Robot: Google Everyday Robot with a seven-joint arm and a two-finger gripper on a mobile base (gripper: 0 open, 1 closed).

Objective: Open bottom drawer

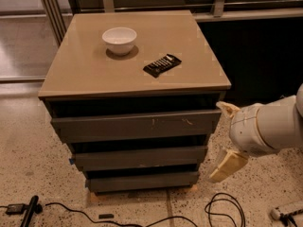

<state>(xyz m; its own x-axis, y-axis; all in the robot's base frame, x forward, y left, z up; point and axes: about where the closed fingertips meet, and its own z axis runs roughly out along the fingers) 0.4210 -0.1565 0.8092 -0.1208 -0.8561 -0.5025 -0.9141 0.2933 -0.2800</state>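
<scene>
Nearby, cream fingers [228,165] beside bottom drawer [142,181]

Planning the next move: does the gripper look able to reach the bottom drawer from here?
Probably yes: the gripper hangs just right of the bottom drawer, near its height, with nothing between them.
</scene>
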